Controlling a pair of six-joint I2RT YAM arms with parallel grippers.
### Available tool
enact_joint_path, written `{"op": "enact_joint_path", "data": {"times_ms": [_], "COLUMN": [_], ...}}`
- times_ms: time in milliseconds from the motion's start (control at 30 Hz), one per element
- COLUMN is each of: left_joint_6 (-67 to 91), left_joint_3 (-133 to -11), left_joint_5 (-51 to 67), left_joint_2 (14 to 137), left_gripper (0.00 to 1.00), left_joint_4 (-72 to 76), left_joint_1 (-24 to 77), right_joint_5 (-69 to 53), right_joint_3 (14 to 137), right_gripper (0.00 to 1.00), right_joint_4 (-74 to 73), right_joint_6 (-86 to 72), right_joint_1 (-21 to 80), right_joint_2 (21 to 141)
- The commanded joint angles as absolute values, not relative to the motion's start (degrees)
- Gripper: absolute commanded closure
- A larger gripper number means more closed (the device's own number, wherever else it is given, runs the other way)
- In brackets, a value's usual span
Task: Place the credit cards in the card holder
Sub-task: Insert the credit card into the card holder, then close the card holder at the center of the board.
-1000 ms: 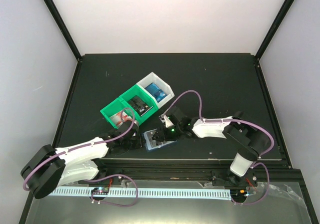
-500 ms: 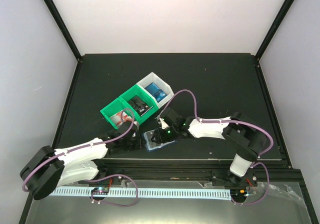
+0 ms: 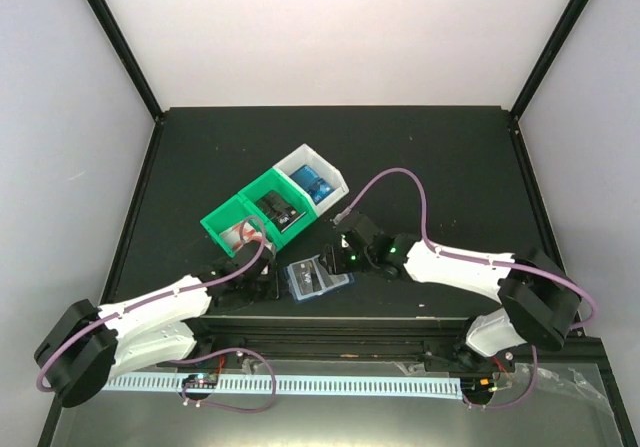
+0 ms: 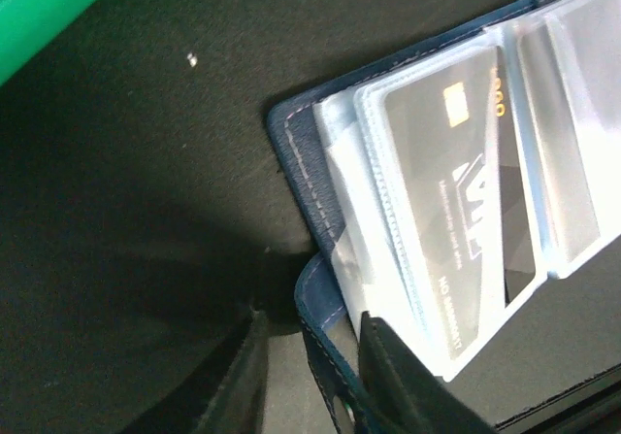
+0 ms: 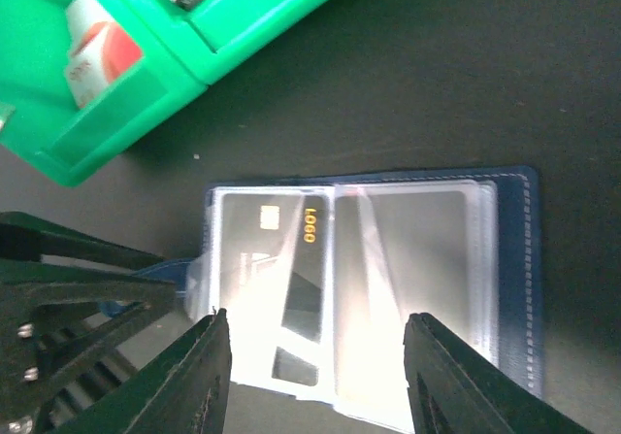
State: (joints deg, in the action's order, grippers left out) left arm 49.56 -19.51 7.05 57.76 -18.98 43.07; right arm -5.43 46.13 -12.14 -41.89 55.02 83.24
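Near the table's (image 3: pixel 430 157) front edge, between both grippers: the card holder (image 3: pixel 318 279) lies opened flat, with a dark blue cover, pale stitching and its clear sleeves facing up.
Filled sleeve: one black card (image 4: pixel 456 211) with a gold chip and gold letters; glare washes out the sleeves beside it.
Loose cards: red-and-white cards (image 5: pixel 97 55) and a black stack (image 3: pixel 277 207) sit in the green bins (image 3: pixel 215 229), and blue cards (image 3: pixel 313 183) in the white bin (image 3: pixel 300 157), all just beyond the holder.
Left arm: stretched low from its base to the holder's left edge.
Left gripper (image 4: pixel 312 322): narrowly parted, the holder's blue clasp tab (image 4: pixel 325 303) between the fingers, with a gap showing beside one finger.
Right arm: reaching leftward, wrist above the holder's far right.
Right gripper (image 5: pixel 318 322): spread wide over the sleeves, gripping nothing.
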Motion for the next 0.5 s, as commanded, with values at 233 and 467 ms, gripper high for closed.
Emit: {"op": "enact_joint_path", "data": {"times_ms": [233, 467], "left_joint_6": [46.94, 43.91], "left_joint_3": [-23.99, -27.25], "left_joint_5": [5.43, 4.45], "left_joint_2": [56.85, 54.9], "left_gripper": [0.95, 0.98], "left_joint_4": [-23.58, -25.07], "left_joint_1": [43.0, 42.89], "right_joint_5": [2.97, 3.6], "right_joint_3": [43.67, 41.28], "right_gripper": [0.5, 0.5], "right_joint_4": [-15.02, -14.35], "right_joint_6": [-44.06, -45.39], "right_joint_1": [53.64, 51.15], "right_joint_2": [81.27, 79.78]}}
